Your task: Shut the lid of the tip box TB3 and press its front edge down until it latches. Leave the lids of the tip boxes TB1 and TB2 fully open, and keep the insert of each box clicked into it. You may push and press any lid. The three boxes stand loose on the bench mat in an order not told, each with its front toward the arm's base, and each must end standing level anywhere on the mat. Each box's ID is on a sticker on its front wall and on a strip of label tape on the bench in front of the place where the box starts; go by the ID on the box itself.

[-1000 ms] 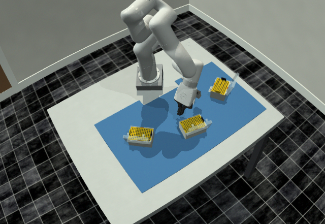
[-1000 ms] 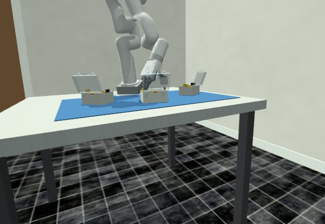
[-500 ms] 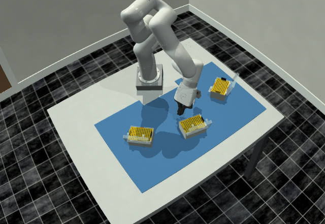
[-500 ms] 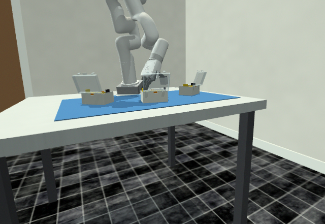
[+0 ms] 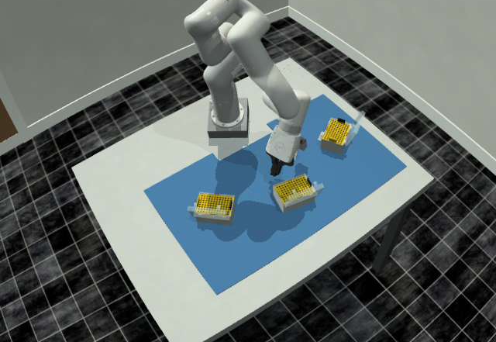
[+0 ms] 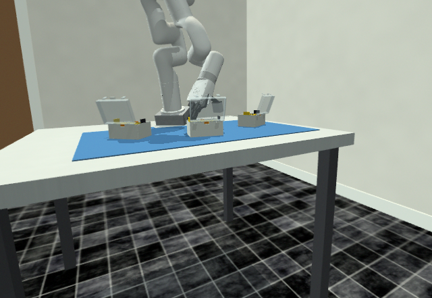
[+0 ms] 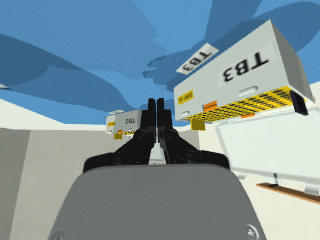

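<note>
A white desk (image 6: 244, 148) on dark grey legs (image 6: 324, 217) stands in the corner of a room. The floor (image 5: 420, 290) is black marbled tile with pale grout lines. 2 plain grey walls (image 5: 380, 18) meet behind the desk, with a pale skirting board (image 5: 392, 74) along their foot. A brown panel (image 6: 7, 61) shows at the far left.

white table (image 5: 120, 210), blue mat (image 5: 260, 242)
</note>
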